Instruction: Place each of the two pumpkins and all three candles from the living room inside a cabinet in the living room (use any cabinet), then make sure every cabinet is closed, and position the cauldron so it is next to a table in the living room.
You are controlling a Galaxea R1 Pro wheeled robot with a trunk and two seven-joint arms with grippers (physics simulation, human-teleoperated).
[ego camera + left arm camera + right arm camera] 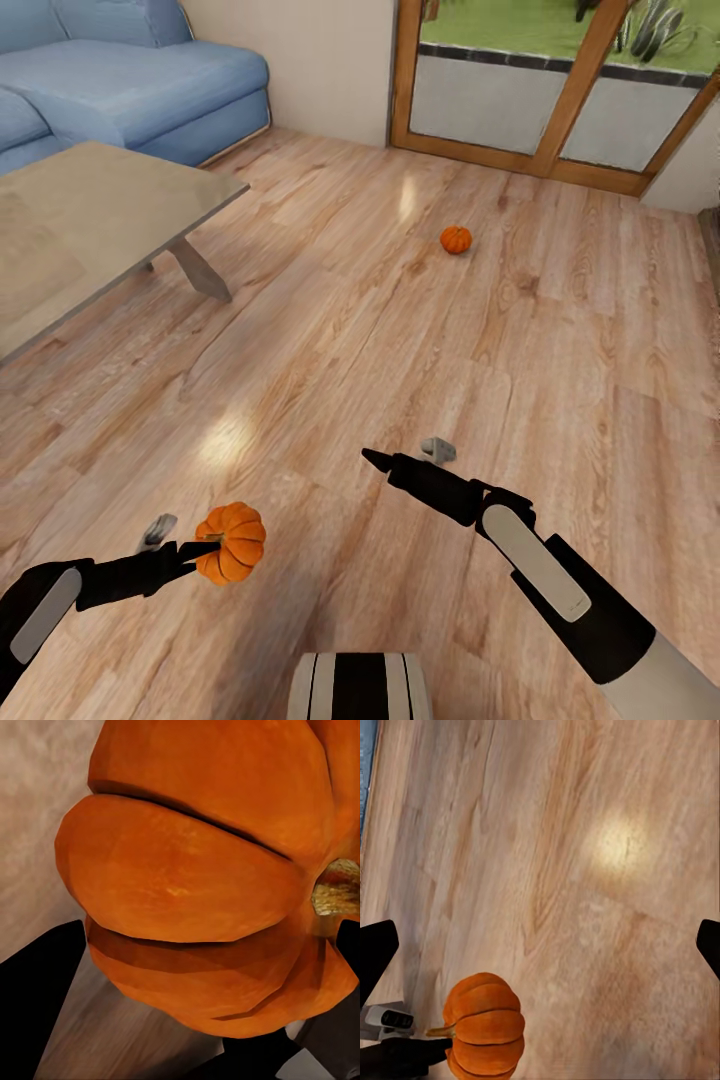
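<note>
Item: held pumpkin [232, 543], clamped in my left gripper [196, 552], raised over the wood floor [400, 330]. 
Item: second pumpkin [456, 239], on the floor far ahead, near the glass door [520, 90]. 
Item: my right gripper [378, 460], empty, fingers spread wide, well apart from both. 
Item: coffee table [90, 220], at left.

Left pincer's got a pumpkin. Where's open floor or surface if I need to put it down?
The held pumpkin sits in the left pincer. Bare floor lies between the coffee table and the second pumpkin, and ahead of the right pincer. The tabletop's visible part is bare. It is tighter by the sofa.
</note>
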